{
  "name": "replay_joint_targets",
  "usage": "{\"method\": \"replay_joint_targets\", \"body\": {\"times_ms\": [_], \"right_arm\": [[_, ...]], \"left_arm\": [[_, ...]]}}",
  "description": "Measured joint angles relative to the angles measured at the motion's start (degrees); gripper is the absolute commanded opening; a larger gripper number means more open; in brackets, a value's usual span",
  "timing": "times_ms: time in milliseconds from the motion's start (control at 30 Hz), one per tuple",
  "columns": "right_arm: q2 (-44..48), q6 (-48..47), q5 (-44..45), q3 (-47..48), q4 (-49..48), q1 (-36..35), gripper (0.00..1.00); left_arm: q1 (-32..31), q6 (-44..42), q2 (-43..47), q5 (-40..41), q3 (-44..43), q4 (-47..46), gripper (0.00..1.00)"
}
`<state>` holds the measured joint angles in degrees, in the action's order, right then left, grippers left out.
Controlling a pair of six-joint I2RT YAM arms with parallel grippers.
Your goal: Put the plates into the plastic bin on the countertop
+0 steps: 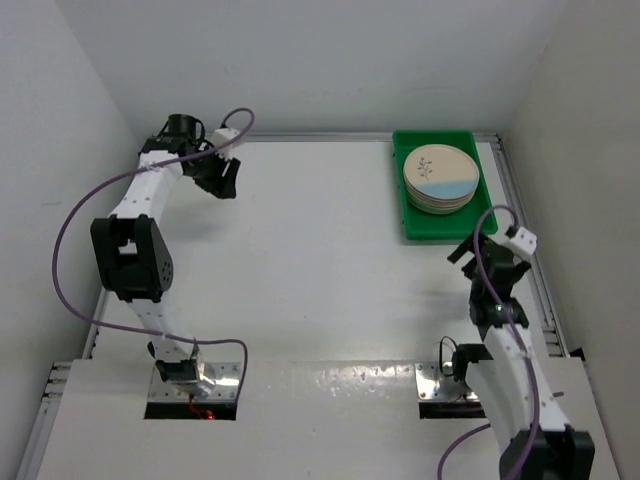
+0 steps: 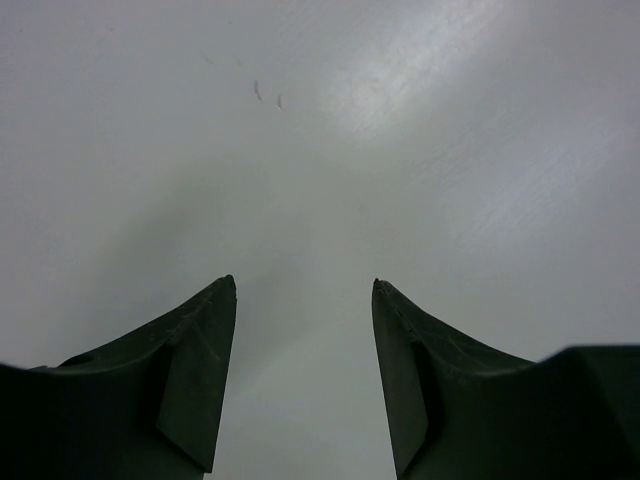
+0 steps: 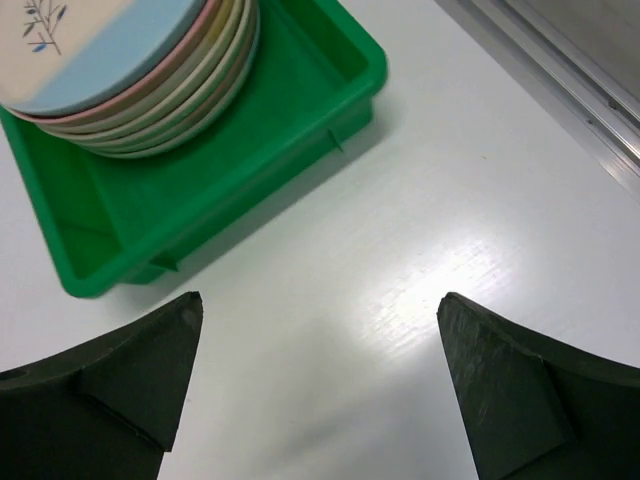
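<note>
A stack of several cream plates (image 1: 439,178) sits inside the green plastic bin (image 1: 410,216) at the back right of the white countertop (image 1: 300,260). The top plate has a dark sprig and a blue segment. In the right wrist view the stack (image 3: 130,70) fills part of the bin (image 3: 250,170) at upper left. My right gripper (image 1: 474,254) is open and empty, just in front of the bin's near edge; in its own view the gripper (image 3: 320,300) hangs over bare countertop. My left gripper (image 1: 223,176) is open and empty at the back left, over bare white surface (image 2: 305,285).
Pale raised rails edge the countertop at the right (image 1: 530,260) and along the back (image 1: 300,138). White walls close in on three sides. A purple cable (image 1: 70,250) loops off the left arm.
</note>
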<state>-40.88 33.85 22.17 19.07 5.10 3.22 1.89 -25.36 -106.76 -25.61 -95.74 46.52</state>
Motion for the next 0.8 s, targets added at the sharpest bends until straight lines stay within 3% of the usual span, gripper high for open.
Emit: {"method": "replay_joint_targets", "body": {"times_ms": [133, 233, 367, 433, 467, 500, 533, 633, 800], "right_arm": [[14.3, 0.5, 1.0, -9.1, 0.2, 0.0, 0.99], [23.8, 0.6, -0.5, -12.7, 0.6, 0.0, 0.99], [34.7, 1.8, -5.3, -15.0, 4.3, 0.0, 0.99], [38.9, 3.0, -7.4, -15.6, 7.1, 0.0, 0.99], [40.0, 3.4, -8.2, -15.6, 8.7, 0.0, 0.99], [40.4, 3.6, -9.7, -15.6, 10.1, 0.0, 0.99], [40.5, 3.6, -11.7, -15.6, 11.3, 0.0, 0.99], [40.5, 4.4, -17.0, -15.6, 13.8, 0.0, 0.99], [40.4, 9.0, -17.7, -13.4, 19.5, -0.1, 0.99]], "left_arm": [[-1.6, -9.9, 7.1, 1.9, 3.1, 4.7, 0.59], [-2.3, -14.8, 16.1, 3.6, 10.9, 4.5, 0.59], [-2.3, -17.8, 33.4, 4.2, 33.3, -0.8, 0.61], [-2.3, -18.7, 41.4, 4.0, 44.9, -2.1, 0.68], [-2.3, -18.9, 43.4, 3.9, 48.2, -3.5, 0.72], [-2.3, -18.7, 48.4, 4.2, 55.1, -4.7, 0.85], [-2.3, -18.3, 51.3, 4.7, 58.9, -5.6, 0.91], [-2.3, -15.1, 56.7, 7.6, 65.6, -11.4, 0.91], [-2.3, -8.9, 56.6, 10.7, 66.9, -20.1, 0.99]]}}
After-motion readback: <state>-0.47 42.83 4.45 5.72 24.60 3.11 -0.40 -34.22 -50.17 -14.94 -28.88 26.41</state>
